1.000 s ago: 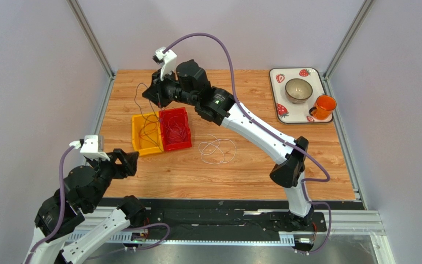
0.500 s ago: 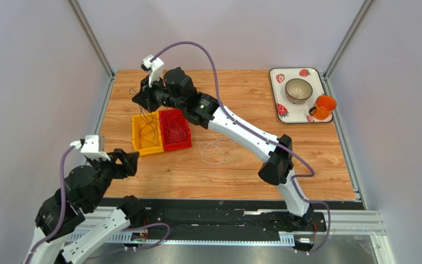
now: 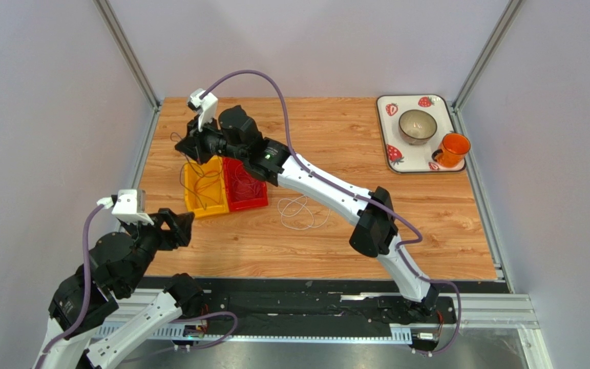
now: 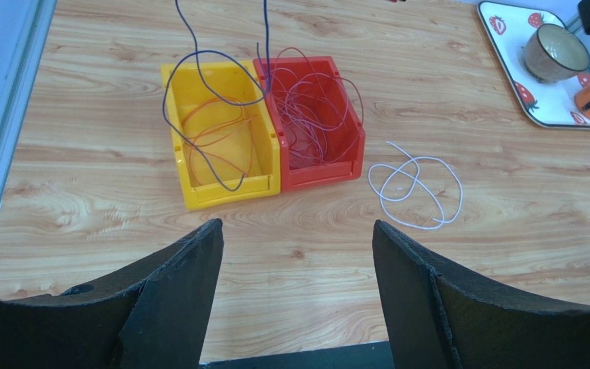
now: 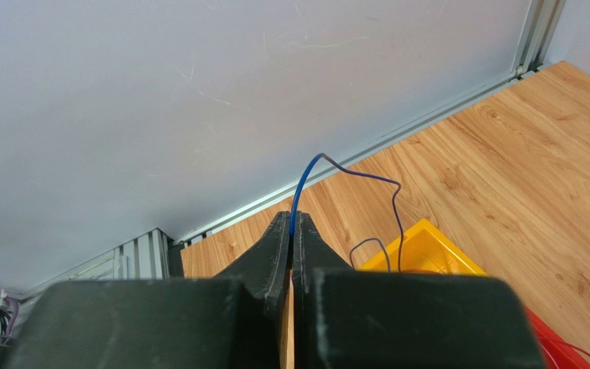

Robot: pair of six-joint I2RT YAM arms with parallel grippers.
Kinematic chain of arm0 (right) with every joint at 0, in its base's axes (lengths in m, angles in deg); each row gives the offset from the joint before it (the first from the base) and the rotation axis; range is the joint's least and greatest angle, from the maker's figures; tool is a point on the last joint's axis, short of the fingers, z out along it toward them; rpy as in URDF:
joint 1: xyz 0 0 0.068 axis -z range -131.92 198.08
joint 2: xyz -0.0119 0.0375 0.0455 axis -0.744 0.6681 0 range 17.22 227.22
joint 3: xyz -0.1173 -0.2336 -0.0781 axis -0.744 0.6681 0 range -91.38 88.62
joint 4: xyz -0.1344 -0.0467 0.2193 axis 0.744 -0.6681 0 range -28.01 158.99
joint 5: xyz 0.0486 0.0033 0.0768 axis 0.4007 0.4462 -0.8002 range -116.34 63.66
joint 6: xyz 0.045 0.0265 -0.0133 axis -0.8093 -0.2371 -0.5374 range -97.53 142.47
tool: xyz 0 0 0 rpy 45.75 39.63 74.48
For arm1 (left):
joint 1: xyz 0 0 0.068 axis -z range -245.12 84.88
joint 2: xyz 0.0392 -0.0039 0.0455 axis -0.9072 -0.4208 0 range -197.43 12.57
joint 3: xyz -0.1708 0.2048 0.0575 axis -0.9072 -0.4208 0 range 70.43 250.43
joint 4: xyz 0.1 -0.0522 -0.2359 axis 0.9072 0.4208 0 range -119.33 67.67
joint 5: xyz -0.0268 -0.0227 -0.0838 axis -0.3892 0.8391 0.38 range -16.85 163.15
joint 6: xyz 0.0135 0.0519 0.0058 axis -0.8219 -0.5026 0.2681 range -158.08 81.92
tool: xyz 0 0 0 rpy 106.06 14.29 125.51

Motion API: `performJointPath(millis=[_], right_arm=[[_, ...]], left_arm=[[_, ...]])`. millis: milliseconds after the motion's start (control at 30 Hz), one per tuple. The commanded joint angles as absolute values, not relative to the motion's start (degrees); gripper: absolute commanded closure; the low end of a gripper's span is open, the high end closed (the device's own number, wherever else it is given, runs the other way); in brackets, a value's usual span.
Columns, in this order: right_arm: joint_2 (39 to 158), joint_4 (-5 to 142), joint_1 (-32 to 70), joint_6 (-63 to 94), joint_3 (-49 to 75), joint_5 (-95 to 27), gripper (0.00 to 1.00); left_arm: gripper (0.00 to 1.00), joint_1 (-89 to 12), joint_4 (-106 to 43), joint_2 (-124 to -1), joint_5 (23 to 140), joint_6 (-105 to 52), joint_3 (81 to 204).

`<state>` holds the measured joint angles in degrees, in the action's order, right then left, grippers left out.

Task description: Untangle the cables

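Right pincer [image 5: 291, 231] is fully closed on the blue cable [image 5: 303, 173]. The strand exits the tips toward 12 o'clock, arcs to 3 o'clock, then drops into the yellow bin [image 5: 429, 244]. Blue loops overlie thin orange cables [image 4: 213, 146] in that bin. Red bin [image 4: 321, 171], touching it at 3 o'clock, holds tangled pinkish cables [image 4: 313, 108]. White cable [image 4: 417, 184] is coiled loose on the table [image 4: 506, 231], at 4 o'clock of the red bin. Left pincer [image 4: 296, 231] is wide open and empty, well apart from all cables, at 8 o'clock of the bins.
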<state>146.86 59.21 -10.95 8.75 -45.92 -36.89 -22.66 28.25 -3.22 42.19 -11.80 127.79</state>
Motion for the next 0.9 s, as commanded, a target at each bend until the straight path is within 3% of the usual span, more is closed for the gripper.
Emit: performJointPath(millis=[0,867], right_arm=[[146.77,63.53,-11.43,8.40,-45.16,-36.01,1.00],[144.48,67.93,-9.67,2.78,-27.22,-36.18,1.00]], left_arm=[[0.21,-22.58,26.83,-2.90,42.30,-12.50,127.47],[0.21,-23.02,26.30,-3.86,43.18,-12.77,127.29]])
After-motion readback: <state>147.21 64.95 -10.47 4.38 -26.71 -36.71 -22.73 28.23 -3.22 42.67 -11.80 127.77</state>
